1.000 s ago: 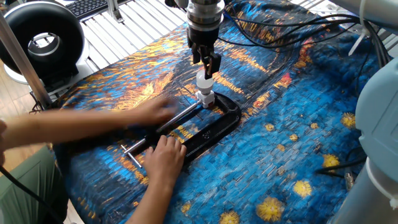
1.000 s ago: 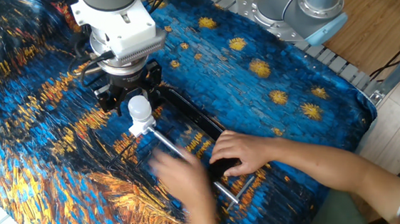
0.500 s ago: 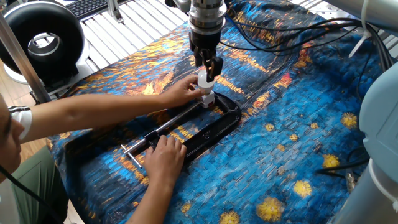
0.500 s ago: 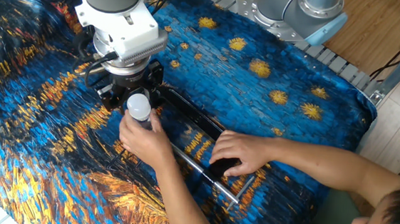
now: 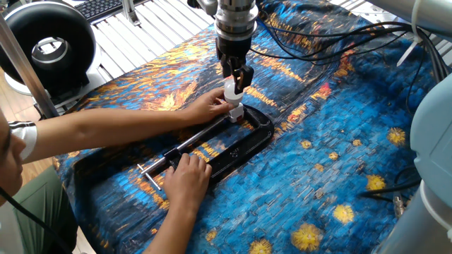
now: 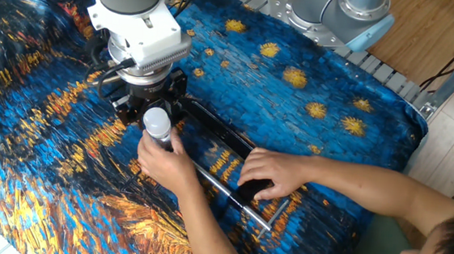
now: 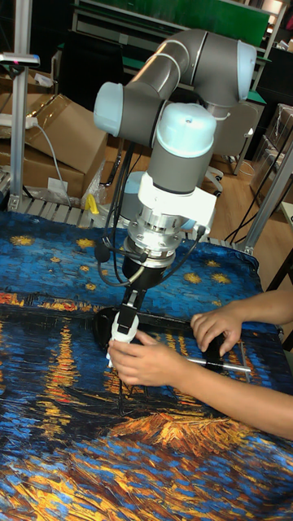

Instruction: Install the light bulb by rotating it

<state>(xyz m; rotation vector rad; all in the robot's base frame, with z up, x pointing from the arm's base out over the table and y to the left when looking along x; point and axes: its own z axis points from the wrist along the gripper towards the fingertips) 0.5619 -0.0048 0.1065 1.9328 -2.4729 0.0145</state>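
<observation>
The light bulb (image 5: pixel 231 89), a small frosted-white globe, stands upright over the white socket (image 5: pixel 236 111), which sits at the far end of a black C-clamp (image 5: pixel 244 141). My gripper (image 5: pixel 236 76) hangs straight down and is shut on the bulb's globe. From the other side the light bulb (image 6: pixel 157 122) shows in front of my gripper (image 6: pixel 152 109), and a person's hand (image 6: pixel 163 159) covers the socket there. In the tall view the light bulb (image 7: pixel 124 326) sits under my gripper (image 7: pixel 130 308).
One person's hand (image 5: pixel 210 106) holds the socket base; the other hand (image 5: pixel 187 173) presses on the clamp near its screw handle (image 5: pixel 151 176). A painted blue-and-orange cloth (image 5: pixel 339 162) covers the table. A black round fan (image 5: pixel 46 42) stands at the far left.
The person's blurred, moving hand has come in and settled on the socket just under the bulb. The gripper and bulb have stayed almost in place.
</observation>
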